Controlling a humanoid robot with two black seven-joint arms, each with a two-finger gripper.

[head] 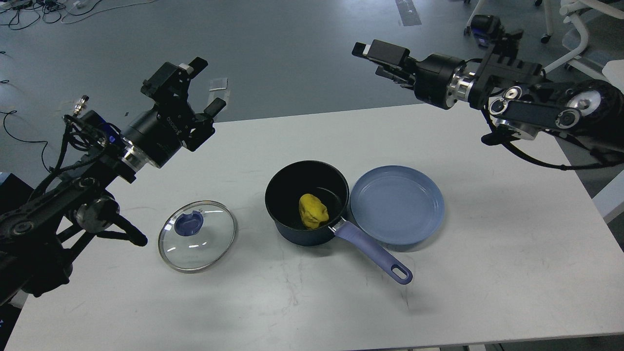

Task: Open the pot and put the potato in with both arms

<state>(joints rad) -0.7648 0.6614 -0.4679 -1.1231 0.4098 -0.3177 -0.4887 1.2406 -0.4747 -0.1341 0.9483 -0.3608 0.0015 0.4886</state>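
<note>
A dark blue pot with a purple handle stands open at the table's middle. A yellow potato lies inside it, against the right wall. The glass lid with a blue knob lies flat on the table left of the pot. My left gripper is open and empty, held high above the table's far left edge. My right gripper is open and empty, raised well above and beyond the table's far edge, far from the pot.
A blue plate sits empty right of the pot, touching it. The white table has bare surface in front and at the right. Office chairs stand on the floor at the back right.
</note>
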